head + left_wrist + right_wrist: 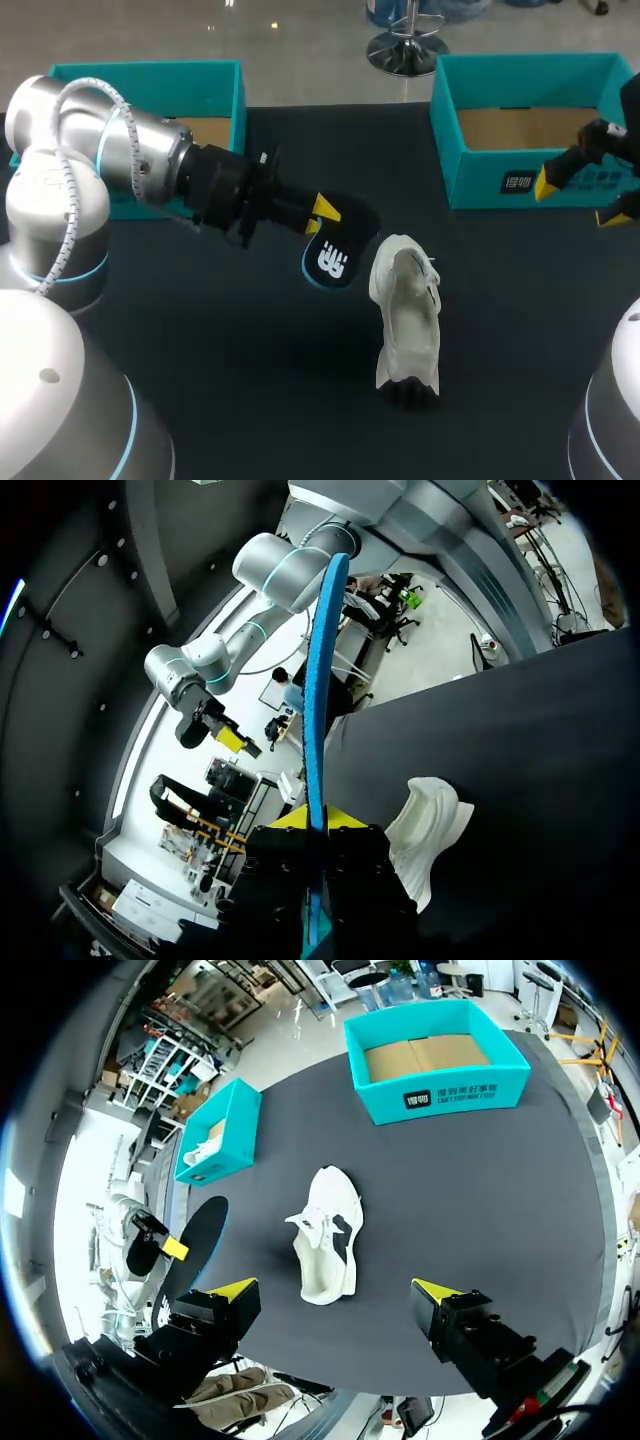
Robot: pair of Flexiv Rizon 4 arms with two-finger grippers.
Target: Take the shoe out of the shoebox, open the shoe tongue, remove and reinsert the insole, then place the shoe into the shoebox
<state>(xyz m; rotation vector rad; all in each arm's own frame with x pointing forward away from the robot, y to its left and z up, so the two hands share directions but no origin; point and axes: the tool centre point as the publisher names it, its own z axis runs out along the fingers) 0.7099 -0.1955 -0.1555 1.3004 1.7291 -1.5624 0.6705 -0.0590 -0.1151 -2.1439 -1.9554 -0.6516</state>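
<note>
Shoe [408,310] lies on the surface [250,350], out of the shoebox [480,188]; just beside it my left fingers [325,208] pinch the insole [338,255], ready for reinsertion, I judge. My right fingers [546,183] hover spread, well apart.

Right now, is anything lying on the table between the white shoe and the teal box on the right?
No. Only bare black table separates the white shoe and the teal box, plain in the head and right wrist views.
</note>
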